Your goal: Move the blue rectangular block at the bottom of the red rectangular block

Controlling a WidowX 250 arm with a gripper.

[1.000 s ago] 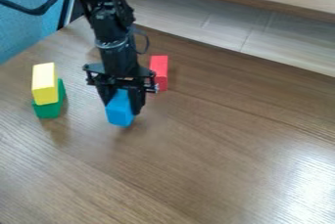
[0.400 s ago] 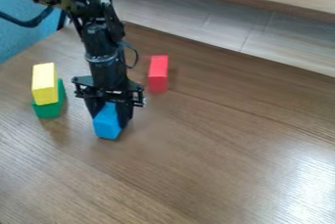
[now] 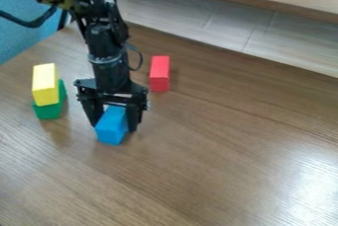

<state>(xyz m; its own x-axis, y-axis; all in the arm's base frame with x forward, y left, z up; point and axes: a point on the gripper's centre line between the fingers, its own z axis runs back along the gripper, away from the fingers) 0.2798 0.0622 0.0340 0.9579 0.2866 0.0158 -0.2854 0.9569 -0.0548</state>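
Observation:
The black gripper is low over the table, left of the middle, its two fingers spread open on either side of the blue block. The blue block rests on the wood surface, its far end partly beneath the gripper. Up and to the right of it lies the red rectangular block, apart from both the blue block and the gripper.
At the left, a yellow block sits on top of a green block. The brown wooden table spreads to the right and front. A pale ledge borders its back edge.
The gripper and blue block have moved toward the front left, away from the red block. Since the middle frame the fingers have spread apart, letting go of the blue block.

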